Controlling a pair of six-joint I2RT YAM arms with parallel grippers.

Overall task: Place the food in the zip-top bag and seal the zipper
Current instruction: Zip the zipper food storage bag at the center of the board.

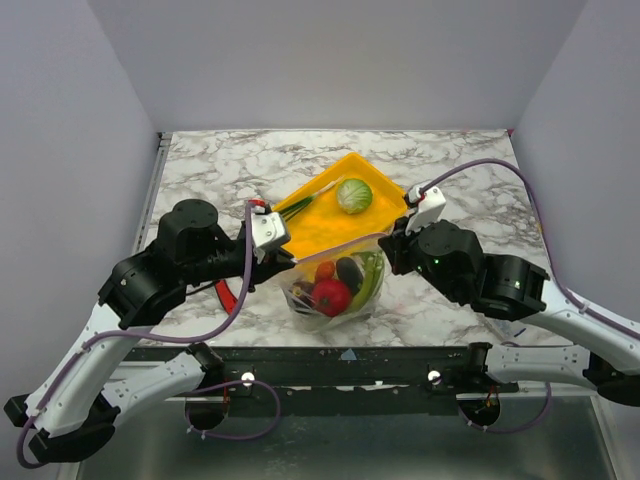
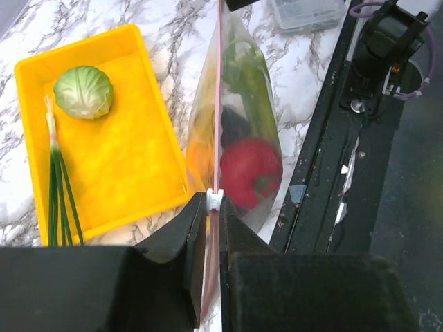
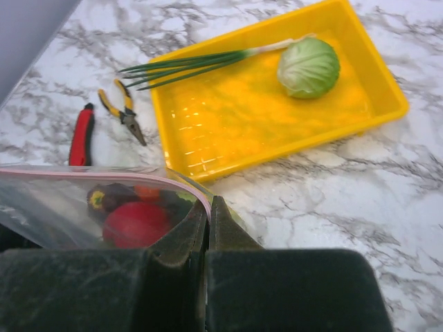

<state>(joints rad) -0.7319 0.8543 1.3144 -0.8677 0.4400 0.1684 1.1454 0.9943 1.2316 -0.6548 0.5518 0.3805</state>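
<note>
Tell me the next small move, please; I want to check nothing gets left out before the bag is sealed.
Probably the left gripper should let go of the zipper's slider; the cabbage and the green onions lie in the yellow tray, while the right gripper pinches the bag's mouth.

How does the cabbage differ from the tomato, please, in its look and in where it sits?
The cabbage is pale green and veined; the tomato is glossy red. The cabbage lies loose in the yellow tray; the tomato is inside the zip-top bag, seen through its clear wall. Both are roundish.
</note>
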